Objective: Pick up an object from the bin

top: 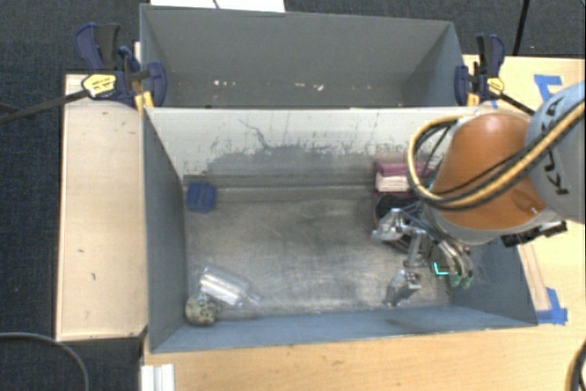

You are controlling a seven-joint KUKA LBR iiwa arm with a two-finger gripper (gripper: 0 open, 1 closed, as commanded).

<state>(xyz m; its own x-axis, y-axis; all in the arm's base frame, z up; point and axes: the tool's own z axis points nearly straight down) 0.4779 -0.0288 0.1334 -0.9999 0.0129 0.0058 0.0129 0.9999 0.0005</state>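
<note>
The bin [293, 233] is scuffed matt metal, the wrapper [222, 287] clear crinkly plastic, the orange cover [485, 169] glossy.

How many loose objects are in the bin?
4: blue block at left wall, clear piece and speckled ball lower-left corner, purple box beside the arm; others may hide under it.

Four things are counted in the bin [302, 238]: one blue block [200, 196], far left; one clear plastic piece [222, 287] and one speckled ball [201, 312], near left; one purple box [392, 176], far right.
</note>
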